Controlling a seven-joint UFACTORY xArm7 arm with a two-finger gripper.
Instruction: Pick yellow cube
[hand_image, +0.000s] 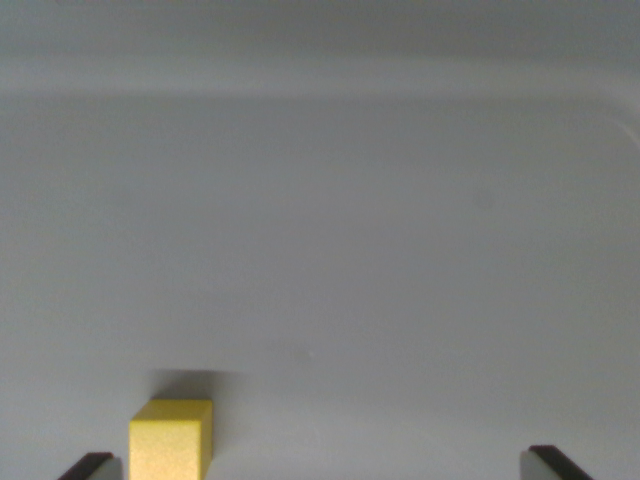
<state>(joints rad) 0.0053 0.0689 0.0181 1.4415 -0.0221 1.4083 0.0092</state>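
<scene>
Nothing else sits on the pale grey counter (330, 230); its surface runs bare to a faint far edge near the top. The yellow cube (171, 440) stands at the bottom of the wrist view, left of centre, casting a small shadow behind it. The gripper (323, 466) is spread wide, empty; its left fingertip (90, 467) is high above the cube's level, the right one well apart.
</scene>
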